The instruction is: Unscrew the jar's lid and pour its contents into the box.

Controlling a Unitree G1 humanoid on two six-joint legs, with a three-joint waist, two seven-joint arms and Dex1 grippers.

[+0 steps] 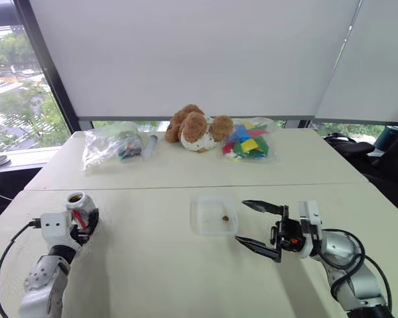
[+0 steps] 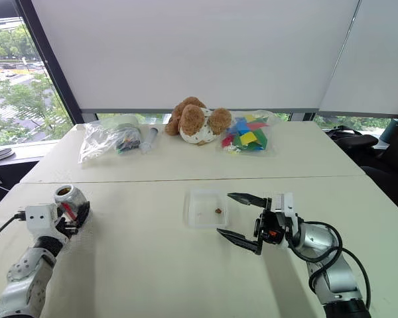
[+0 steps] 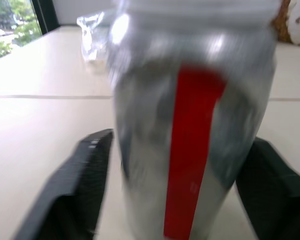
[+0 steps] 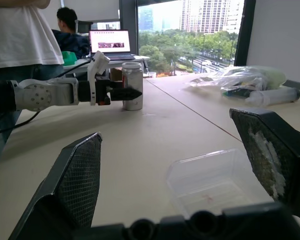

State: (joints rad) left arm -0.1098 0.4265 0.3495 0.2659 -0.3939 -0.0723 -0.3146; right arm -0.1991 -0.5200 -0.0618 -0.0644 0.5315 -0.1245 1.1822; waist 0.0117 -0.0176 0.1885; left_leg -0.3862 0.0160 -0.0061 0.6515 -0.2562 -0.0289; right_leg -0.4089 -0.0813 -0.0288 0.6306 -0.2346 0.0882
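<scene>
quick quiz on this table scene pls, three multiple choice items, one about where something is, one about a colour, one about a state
1. Where does the jar stand?
A. inside the box
B. on the near table by the left gripper
C. beside the teddy bear

2. What colour is the stripe on the jar's side?
A. red
B. blue
C. green

3. How does the right gripper stand?
A. shut on the lid
B. shut on the box
C. open, holding nothing

Answers:
1. B: the eye views show the jar upright on the table between the fingers of the left gripper, well left of the box and far from the teddy bear.
2. A: the left wrist view shows a red stripe running down the silver side.
3. C: the right gripper has its two black fingers spread wide just right of the box, with nothing between them.
</scene>
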